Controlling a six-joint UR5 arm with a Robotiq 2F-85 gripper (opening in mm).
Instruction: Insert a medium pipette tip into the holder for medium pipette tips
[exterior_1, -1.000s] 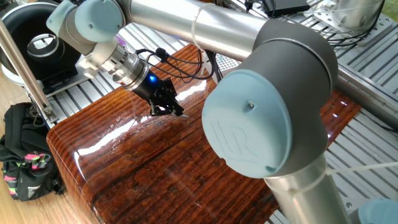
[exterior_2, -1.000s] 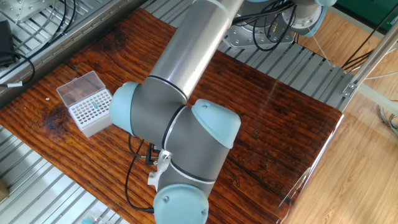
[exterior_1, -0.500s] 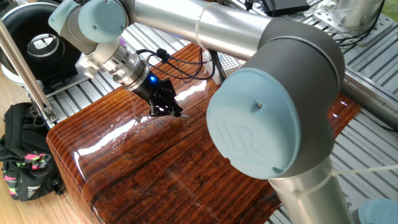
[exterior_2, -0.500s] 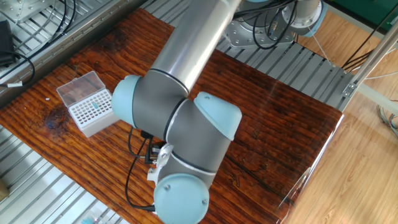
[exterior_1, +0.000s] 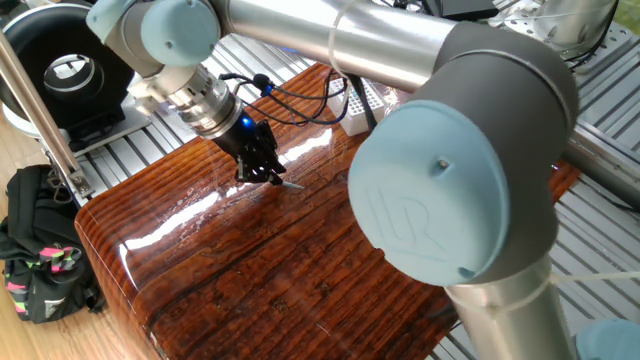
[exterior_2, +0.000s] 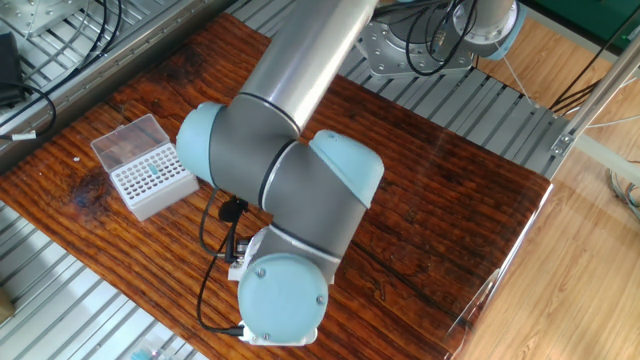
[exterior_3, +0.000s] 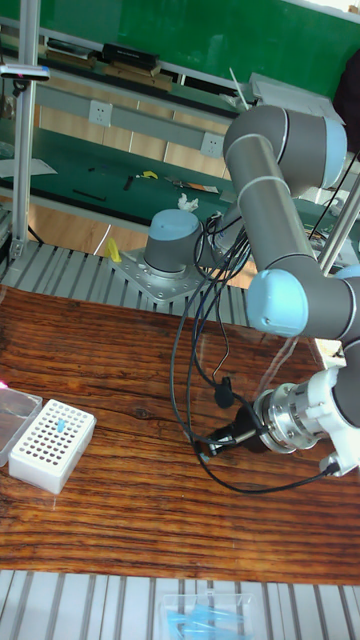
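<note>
Table: glossy reddish-brown wooden table top (exterior_1: 230, 280) on a ribbed metal frame; you've got strong glare streaks across it in one fixed view.
Arm: grey-and-pale-blue UR5 arm (exterior_1: 330, 30) reaches over the wood from the back. Its big elbow joint fills the foreground and hides a lot of the table. In the other fixed view it covers the tool end completely.
Cables: black cables (exterior_3: 190, 370) loop from the arm base down to the wrist, hanging above the wood.
Holder: small white block-shaped holder w/ grid of holes (exterior_2: 152, 178) sits flat on the wood near one table edge, well apart from the wrist. One hole shows a bit of blue, prob. a seated tip; the rest look open.
Lid: clear plastic lid (exterior_2: 122, 138) is flipped open, attached at the holder's far side and lying back beside it.
Packet: clear packet w/ blue bits (exterior_3: 210, 608) lies on the ribbed metal past the table's front edge; contents too small to tell.
Gripper: black two-finger gripper (exterior_1: 268, 175) points down at a slant, just above the wood, blue light lit on the wrist behind it. Jaws look clenched together on the tip.
Tip: tiny greyish-translucent tapered pipette tip (exterior_1: 291, 184) sticks out sideways from between the fingers, close over the wood. You can't tell if it touches the surface. It's nowhere near the holder.
</note>
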